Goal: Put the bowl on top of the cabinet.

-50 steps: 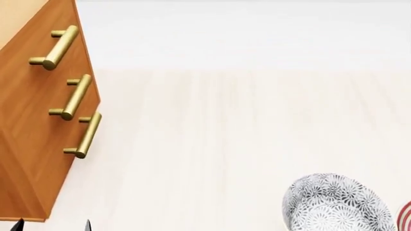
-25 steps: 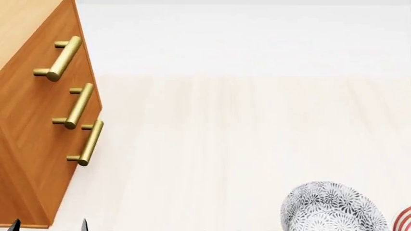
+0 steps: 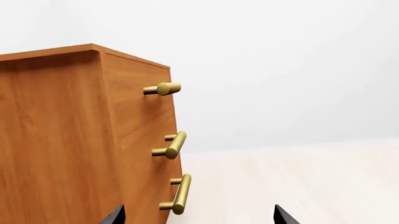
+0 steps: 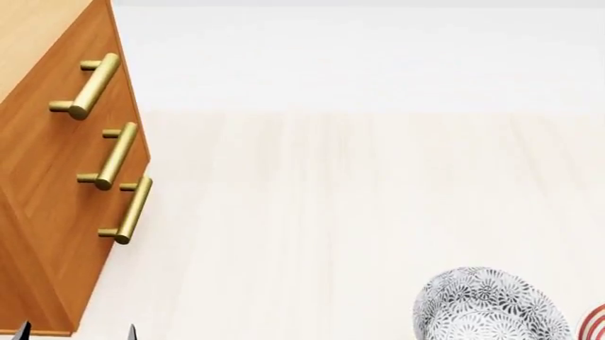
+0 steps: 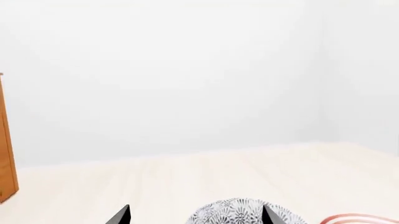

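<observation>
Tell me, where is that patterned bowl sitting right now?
The bowl sits on the pale floor at the head view's lower right, beside a red-ringed plate and far from the cabinet on the left.

Cabinet (image 4: pixel 52 184) fills left edge of head view, three handles (image 4: pixel 113 156) stacked down its front, facing right. Bowl (image 4: pixel 487 304) on floor (image 4: pixel 331 212) at lower right, well apart from cabinet. Plate (image 4: pixel 594 324) just right of bowl, cut by frame edge. Left gripper (image 4: pixel 74 331) tips at bottom left, below cabinet. Wall (image 4: pixel 359 57) across top, behind floor.
</observation>
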`<state>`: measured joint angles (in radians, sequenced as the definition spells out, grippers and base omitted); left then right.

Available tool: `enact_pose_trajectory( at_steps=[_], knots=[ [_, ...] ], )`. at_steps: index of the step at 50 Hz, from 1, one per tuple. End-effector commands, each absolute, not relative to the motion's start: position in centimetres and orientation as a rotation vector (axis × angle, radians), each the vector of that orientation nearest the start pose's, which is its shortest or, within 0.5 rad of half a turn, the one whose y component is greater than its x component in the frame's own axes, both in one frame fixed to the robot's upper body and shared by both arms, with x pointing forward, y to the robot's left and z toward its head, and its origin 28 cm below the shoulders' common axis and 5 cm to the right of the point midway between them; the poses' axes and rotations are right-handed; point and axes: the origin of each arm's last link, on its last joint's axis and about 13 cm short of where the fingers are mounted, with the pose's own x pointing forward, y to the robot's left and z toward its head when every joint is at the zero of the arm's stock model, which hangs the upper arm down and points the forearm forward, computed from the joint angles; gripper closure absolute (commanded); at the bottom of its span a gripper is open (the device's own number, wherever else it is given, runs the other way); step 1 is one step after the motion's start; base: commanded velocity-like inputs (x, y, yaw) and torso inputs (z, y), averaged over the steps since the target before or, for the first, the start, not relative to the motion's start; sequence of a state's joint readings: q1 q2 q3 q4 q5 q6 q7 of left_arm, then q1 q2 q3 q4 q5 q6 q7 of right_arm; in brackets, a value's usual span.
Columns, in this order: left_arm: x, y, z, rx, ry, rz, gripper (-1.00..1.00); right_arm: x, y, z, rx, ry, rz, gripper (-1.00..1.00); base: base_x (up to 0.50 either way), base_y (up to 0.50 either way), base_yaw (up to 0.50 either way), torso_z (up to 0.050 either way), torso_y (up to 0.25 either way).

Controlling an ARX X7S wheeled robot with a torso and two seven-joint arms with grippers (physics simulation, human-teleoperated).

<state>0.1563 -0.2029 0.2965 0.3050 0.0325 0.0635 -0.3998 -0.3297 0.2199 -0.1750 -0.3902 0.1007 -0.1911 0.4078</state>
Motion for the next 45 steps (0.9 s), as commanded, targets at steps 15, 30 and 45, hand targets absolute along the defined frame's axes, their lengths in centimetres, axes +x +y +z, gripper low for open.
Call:
enact_pose_trajectory(
  at_steps=[15, 30, 45],
  knots=[
    [16.3, 18.3, 4.9, 0.073, -0.216, -0.001, -1.00, 12.5, -9.7, 5.0, 0.020, -0.263, -0.159, -1.00, 0.13, 0.00, 0.00, 0.000, 0.000],
    [16.3, 18.4, 4.9, 0.077, -0.221, 0.010, -1.00, 13.0, -9.9, 5.1, 0.060, -0.259, -0.196, -1.00, 0.07, 0.00, 0.00, 0.000, 0.000],
    [16.3, 18.4, 5.0, 0.079, -0.238, 0.044, -1.00, 13.3, -11.9, 6.1, 0.363, -0.247, -0.431, -1.00, 0.00, 0.00, 0.00, 0.000, 0.000]
  ],
)
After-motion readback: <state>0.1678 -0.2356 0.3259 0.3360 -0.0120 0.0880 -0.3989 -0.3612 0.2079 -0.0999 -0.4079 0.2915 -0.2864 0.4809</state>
